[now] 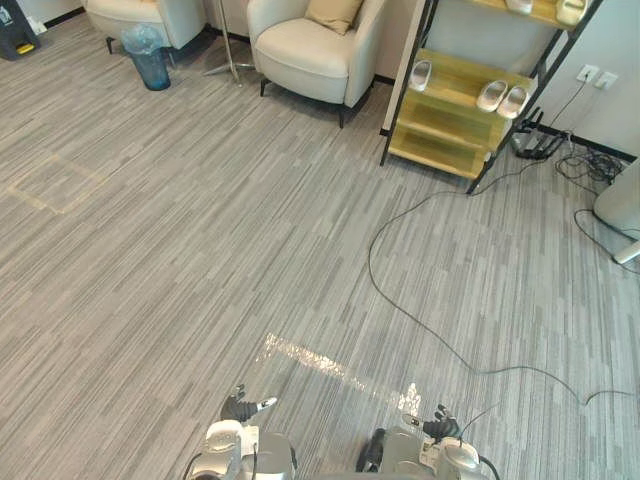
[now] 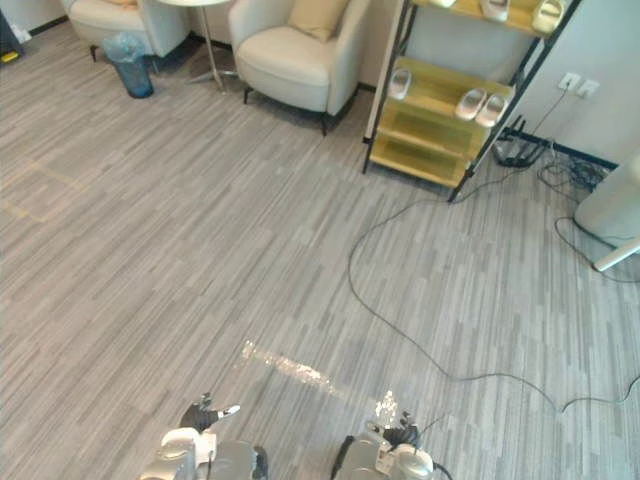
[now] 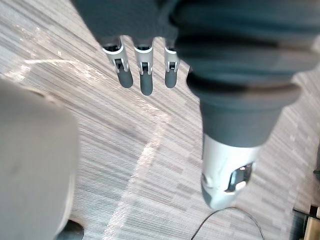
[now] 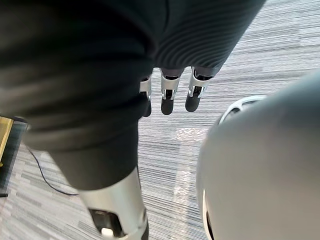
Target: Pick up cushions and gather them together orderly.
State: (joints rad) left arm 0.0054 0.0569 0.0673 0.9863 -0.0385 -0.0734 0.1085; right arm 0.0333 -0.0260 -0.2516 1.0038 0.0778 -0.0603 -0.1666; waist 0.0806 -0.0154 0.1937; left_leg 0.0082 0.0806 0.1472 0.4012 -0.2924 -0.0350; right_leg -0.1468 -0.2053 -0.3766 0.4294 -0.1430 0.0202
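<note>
My left hand and right hand hang open, far from the armchair; a one-handed grab could drop its cushion.

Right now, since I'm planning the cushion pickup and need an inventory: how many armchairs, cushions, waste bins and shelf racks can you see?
Armchairs: 2
Cushions: 1 clearly seen, tan, on the right-hand armchair
Waste bins: 1
Shelf racks: 1
Total: 5
</note>
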